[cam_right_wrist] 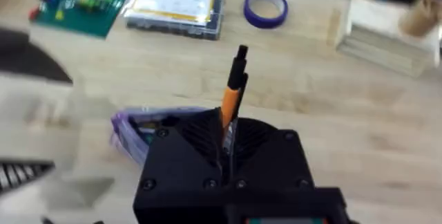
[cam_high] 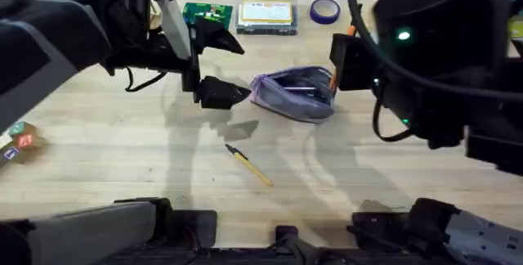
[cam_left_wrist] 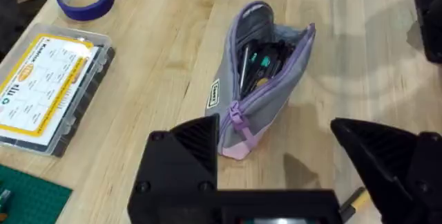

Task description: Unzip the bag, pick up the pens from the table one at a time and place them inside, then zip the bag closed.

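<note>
The lilac and grey bag [cam_high: 292, 93] lies on the table [cam_high: 122, 150] with its purple zipper open; in the left wrist view the bag [cam_left_wrist: 266, 65] shows dark items inside. My left gripper [cam_high: 222, 67] hovers open just left of the bag, the pouch's end below and beyond its fingertips [cam_left_wrist: 183, 158]. My right gripper [cam_right_wrist: 228, 137] is shut on the orange pen [cam_right_wrist: 231, 99], which stands upright above the bag's right end [cam_high: 333, 78]. The yellow pen [cam_high: 248, 165] lies on the table in front of the bag.
Along the far edge sit a green circuit board [cam_high: 207, 11], a clear box with yellow contents [cam_high: 265, 15] and a purple tape roll [cam_high: 324, 9]. Coloured wooden blocks [cam_high: 16, 141] rest at the left edge. A pale wooden block [cam_right_wrist: 387, 34] sits far right.
</note>
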Available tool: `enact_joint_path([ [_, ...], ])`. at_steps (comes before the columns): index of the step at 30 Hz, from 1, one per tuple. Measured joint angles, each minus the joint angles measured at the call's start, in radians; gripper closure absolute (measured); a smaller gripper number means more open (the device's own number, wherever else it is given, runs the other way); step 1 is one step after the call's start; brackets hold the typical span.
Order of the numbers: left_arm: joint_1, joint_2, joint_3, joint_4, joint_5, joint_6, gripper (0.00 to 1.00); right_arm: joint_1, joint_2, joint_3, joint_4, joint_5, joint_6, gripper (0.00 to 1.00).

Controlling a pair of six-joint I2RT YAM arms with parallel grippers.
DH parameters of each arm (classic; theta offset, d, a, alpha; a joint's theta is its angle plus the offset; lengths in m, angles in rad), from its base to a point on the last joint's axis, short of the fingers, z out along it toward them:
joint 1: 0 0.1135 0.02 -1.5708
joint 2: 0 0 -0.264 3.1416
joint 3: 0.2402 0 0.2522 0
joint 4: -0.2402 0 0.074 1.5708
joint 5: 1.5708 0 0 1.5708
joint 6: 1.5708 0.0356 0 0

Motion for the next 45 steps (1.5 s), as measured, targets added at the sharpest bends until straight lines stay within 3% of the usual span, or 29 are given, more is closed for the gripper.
enact_joint_path([
  [9, 0.0, 0.0, 0.0, 0.0, -0.029, 0.0, 0.007, -0.021, -0.017, 0.0, 0.007, -0.168, -0.47, 0.968],
  [22, 0.0, 0.0, 0.0, 0.0, -0.032, 0.0, 0.007, -0.021, 0.02, 0.0, 0.0, -0.268, -1.086, 0.968],
  [27, 0.0, 0.0, 0.0, 0.0, -0.032, 0.0, 0.007, -0.021, 0.094, 0.0, -0.001, -0.295, -1.189, 0.968],
  [35, 0.0, 0.0, 0.0, 0.0, -0.032, 0.0, 0.007, -0.028, 0.205, 0.0, 0.004, -0.309, -1.223, 0.968],
  [45, 0.0, 0.0, 0.0, 0.0, -0.032, 0.0, 0.008, -0.136, 0.291, 0.0, 0.014, -0.419, -1.198, 0.967],
])
